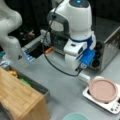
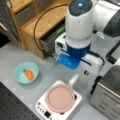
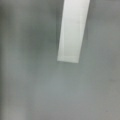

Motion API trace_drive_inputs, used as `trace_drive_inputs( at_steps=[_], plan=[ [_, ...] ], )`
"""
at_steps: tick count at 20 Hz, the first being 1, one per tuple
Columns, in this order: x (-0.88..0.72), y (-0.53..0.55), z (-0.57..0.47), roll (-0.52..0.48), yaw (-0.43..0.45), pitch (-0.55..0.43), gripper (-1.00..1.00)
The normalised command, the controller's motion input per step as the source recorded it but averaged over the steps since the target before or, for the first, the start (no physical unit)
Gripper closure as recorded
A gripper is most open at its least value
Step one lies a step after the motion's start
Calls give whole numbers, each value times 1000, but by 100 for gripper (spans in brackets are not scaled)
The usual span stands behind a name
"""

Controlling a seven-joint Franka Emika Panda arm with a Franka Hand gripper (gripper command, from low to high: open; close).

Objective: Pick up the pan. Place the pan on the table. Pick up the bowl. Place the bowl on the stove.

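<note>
The dusty-pink pan point(image 1: 103, 90) point(image 2: 60, 98) sits on the white stove point(image 1: 113, 108) point(image 2: 41, 107), with its white handle point(image 1: 84, 78) point(image 2: 74, 80) point(image 3: 72, 30) sticking out over the grey table point(image 1: 62, 85) point(image 2: 15, 53). In a front view my gripper point(image 1: 80, 69) hangs just above the end of that handle; I cannot see it touching. The wrist view shows only the handle over the table, no fingers. The light teal bowl point(image 2: 26, 73) point(image 1: 75, 116) stands on the table beside the stove, with an orange food piece point(image 2: 29, 74) inside.
A steel toaster oven point(image 1: 108, 40) point(image 2: 107, 93) stands behind the stove. A wooden bamboo board and shelf unit point(image 1: 17, 97) point(image 2: 42, 22) borders the table, with a grey bin point(image 1: 32, 83) of yellow and green items at its edge. A black cable point(image 1: 53, 66) loops from the arm.
</note>
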Motion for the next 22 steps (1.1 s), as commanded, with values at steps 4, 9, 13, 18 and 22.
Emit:
trace_drive_inputs(
  at_steps=[4, 9, 13, 18, 22],
  plan=[
    [153, 20, -33, 92, -171, 38, -100],
    [204, -20, -64, 84, -158, 33, -100],
    [238, -56, -113, 85, -148, 25, -100],
    [222, -54, -53, 72, -127, 53, -100],
    [224, -58, 8, 67, -106, 61, -100]
  ],
)
